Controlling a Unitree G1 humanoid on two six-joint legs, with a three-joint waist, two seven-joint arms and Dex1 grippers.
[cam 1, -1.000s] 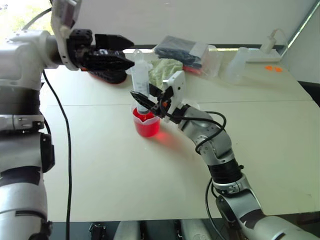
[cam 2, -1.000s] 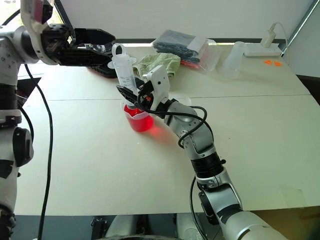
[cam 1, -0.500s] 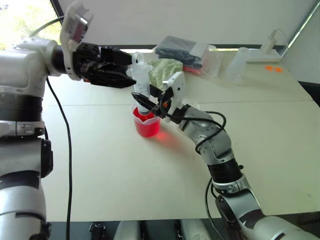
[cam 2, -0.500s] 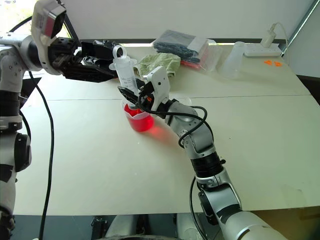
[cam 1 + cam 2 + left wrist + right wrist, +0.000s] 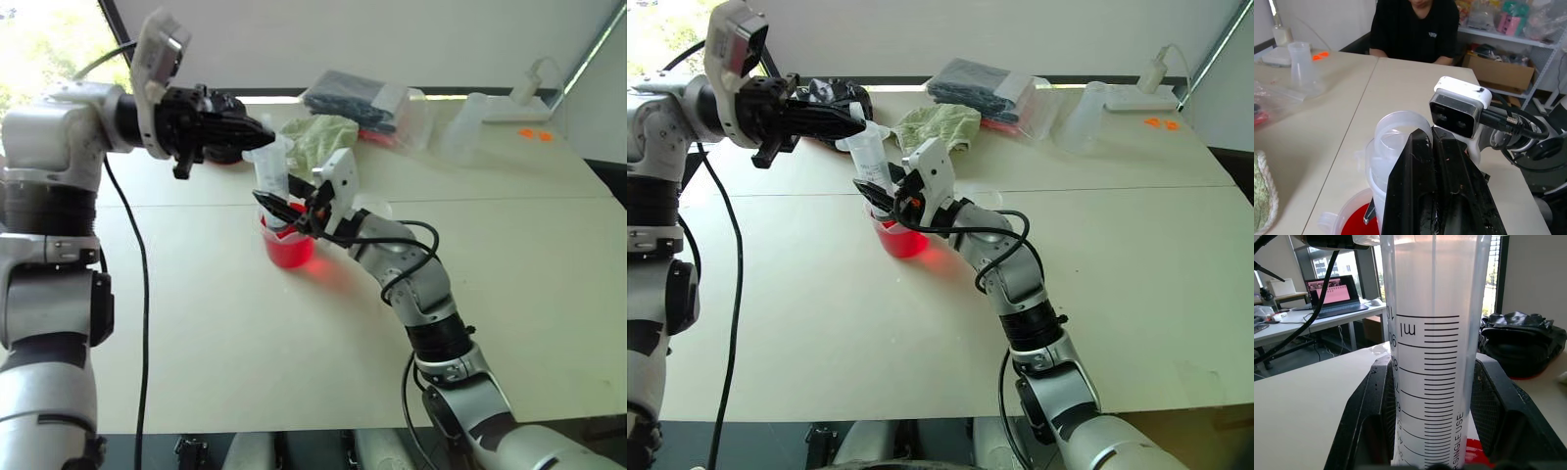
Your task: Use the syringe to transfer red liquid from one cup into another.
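- While the large clear plastic syringe (image 5: 272,176) stands upright with its lower end in the wide clear spouted beaker (image 5: 286,241) of bright red liquid (image 5: 290,253), the right end effector (image 5: 284,211) is clamped around its graduated barrel.
- At the syringe's top, the left end effector (image 5: 257,132) has its black fingers (image 5: 1436,196) pressed together over the white plunger ring (image 5: 1399,137).
- Behind the beaker on the cream desk (image 5: 216,333) lie a green cloth (image 5: 318,135), a dark packet in a clear bag (image 5: 364,101) and a black bag (image 5: 835,98).
- A narrower, colourless plastic cup (image 5: 466,125) stands well apart, near a white power strip (image 5: 529,100).
- A person in a black shirt (image 5: 1415,29) sits beyond the desk.
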